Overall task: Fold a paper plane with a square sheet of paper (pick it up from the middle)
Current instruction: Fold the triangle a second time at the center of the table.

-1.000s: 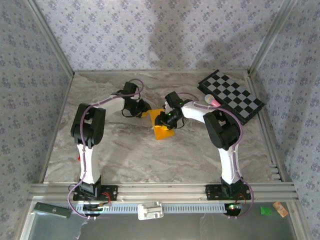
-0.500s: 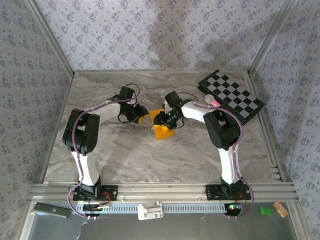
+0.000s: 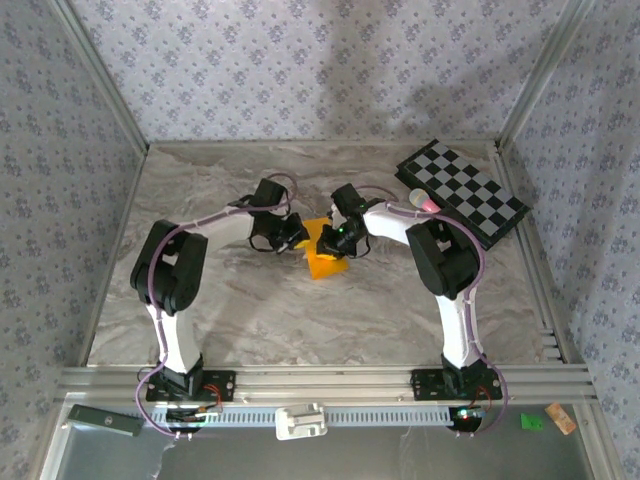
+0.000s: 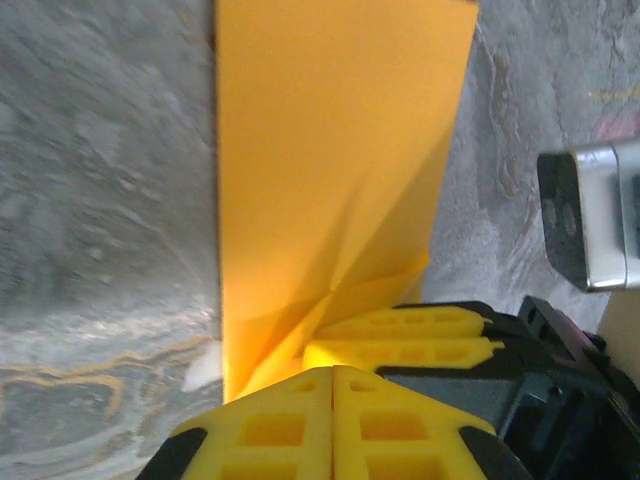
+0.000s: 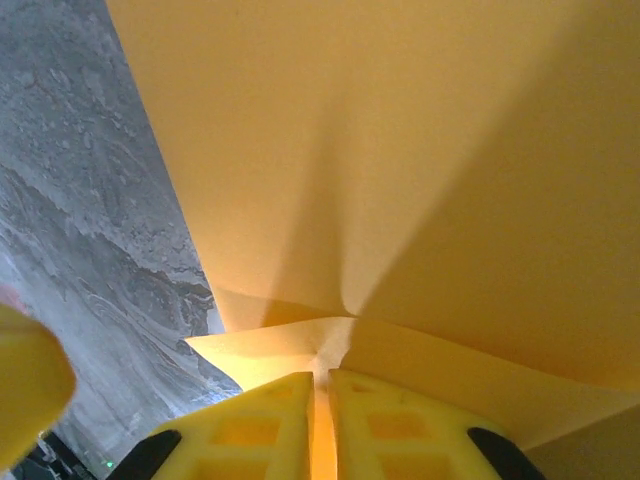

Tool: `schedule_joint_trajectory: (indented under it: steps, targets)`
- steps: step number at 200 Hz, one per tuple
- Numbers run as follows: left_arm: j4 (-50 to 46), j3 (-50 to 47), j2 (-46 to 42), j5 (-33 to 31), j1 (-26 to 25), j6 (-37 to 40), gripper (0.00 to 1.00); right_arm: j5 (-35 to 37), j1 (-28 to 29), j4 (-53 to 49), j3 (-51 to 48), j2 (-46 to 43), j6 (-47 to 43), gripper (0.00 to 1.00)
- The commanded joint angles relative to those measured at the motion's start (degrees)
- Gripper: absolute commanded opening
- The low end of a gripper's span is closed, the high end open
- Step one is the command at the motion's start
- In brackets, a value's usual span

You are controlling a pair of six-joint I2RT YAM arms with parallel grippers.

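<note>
at the middle of the grey marbled table (image 3: 250, 310), one of two grippers pinches one folded sheet.
from left to right: the left gripper (image 3: 292, 234), its yellow fingers pressed together, hovers empty beside the thin orange-yellow sheet of paper (image 3: 325, 262), which sits partly folded between the two arms. the right gripper (image 3: 328, 240) is clamped on the same sheet just beside it, paper showing between its pads. further right lie a pink-tipped stick (image 3: 424, 201) and a black-and-white checkered board (image 3: 462, 192). the likely risks: the left gripper moving in could crumple the thin paper, and uneven tension could set the crease off-centre or let the fold spring open. count: two grippers, one sheet, one stick, one board.
</note>
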Motion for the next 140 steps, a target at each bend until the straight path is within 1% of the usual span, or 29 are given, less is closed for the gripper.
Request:
schedule_joint_trajectory:
  steps: [1, 46, 75, 114, 140]
  targets:
    - [1.2, -0.2, 1.7, 1.4, -0.7, 0.2, 0.04, 2.0, -0.1, -3.8, -0.3, 2.4, -0.1, 0.11]
    - [-0.2, -0.1, 4.1, 1.3, -1.7, 0.9, 0.00, 2.1, -0.2, -3.9, -0.4, 2.3, -0.1, 0.09]
    - [-0.8, 0.1, 5.3, 0.8, -2.2, 1.5, 0.00, 2.1, -0.2, -3.7, -0.6, 2.2, -0.1, 0.09]
    - [-4.1, 1.8, 6.2, -3.0, -2.2, 4.0, 0.00, 2.0, -0.1, -3.5, -0.8, 1.8, -0.1, 0.09]
    - [-4.4, 1.9, 7.3, -3.2, -2.2, 4.3, 0.00, 1.9, -0.3, -3.0, -0.7, 1.2, -0.1, 0.09]
